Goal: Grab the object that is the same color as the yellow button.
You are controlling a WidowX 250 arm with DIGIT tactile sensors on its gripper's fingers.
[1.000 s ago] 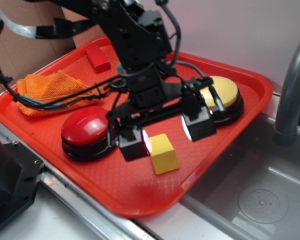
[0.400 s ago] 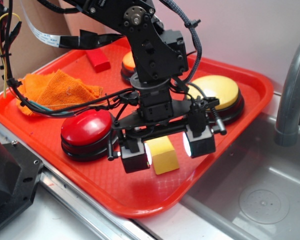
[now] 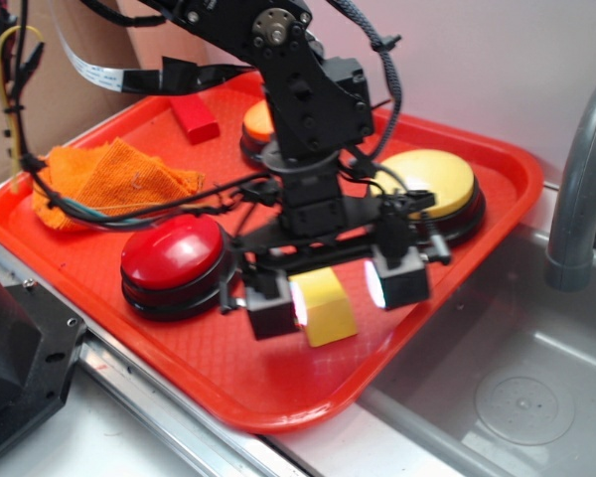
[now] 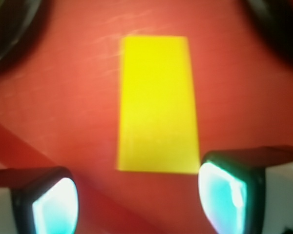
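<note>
The small yellow block (image 3: 324,306) lies on the red tray (image 3: 179,348) near its front edge. It also shows in the wrist view (image 4: 157,105), just ahead of the fingertips. My gripper (image 3: 334,290) is open, low over the tray, with one finger (image 3: 270,301) left of the block and the other (image 3: 395,277) to its right. The jaws stand on either side of the block without touching it. The yellow button (image 3: 432,184), a pale-yellow dome on a black base, sits at the tray's right rear.
A red-domed button (image 3: 172,256) stands left of the gripper. An orange-domed button (image 3: 257,124) is half hidden behind the arm. A small red block (image 3: 195,117) and an orange cloth (image 3: 104,179) lie at the back left. A steel sink (image 3: 517,388) and faucet (image 3: 581,169) are on the right.
The gripper has moved down over the yellow block, so its fingers now flank the block. The block has not moved.
</note>
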